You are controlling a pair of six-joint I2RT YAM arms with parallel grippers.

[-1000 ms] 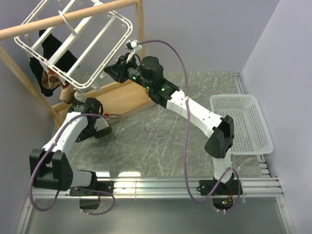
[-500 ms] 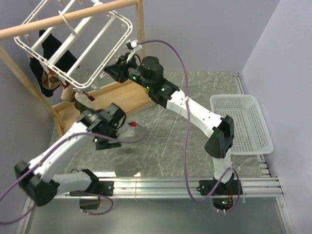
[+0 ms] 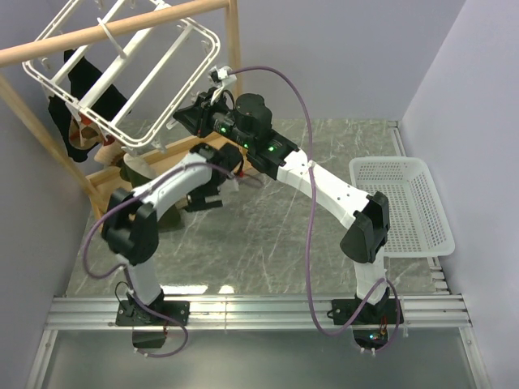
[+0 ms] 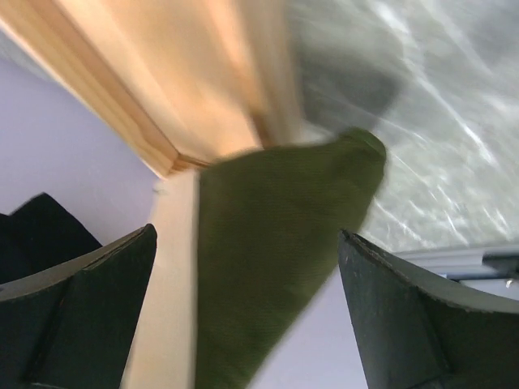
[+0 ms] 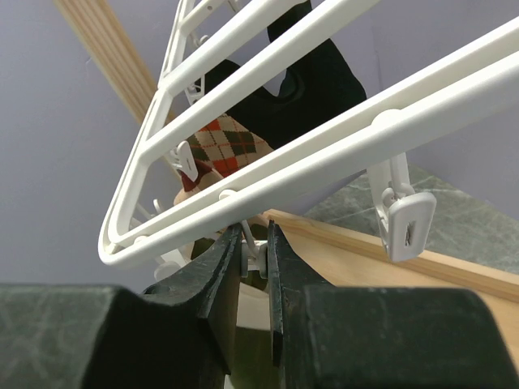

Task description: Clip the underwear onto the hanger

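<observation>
Under the hanger (image 5: 324, 174), the left gripper (image 4: 247, 243) had swung in over the last second and its jaws went wide open. The underwear (image 4: 280, 203) dangled between the fingers, touching neither. The right gripper (image 5: 254, 235) was clenched on a clip (image 5: 254, 258), but I'd guess the cloth hung from another, nearer the hanger's corner.

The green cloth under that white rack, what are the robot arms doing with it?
They are hanging laundry. The right arm's fingers are pinched on a small white clip under the white drying hanger, which hangs from a wooden rail stand. The olive-green underwear dangles just below. The left arm's fingers are spread wide on either side of it, not gripping it. The cloth seems to hang from another clip, nearer the hanger's corner.
</observation>
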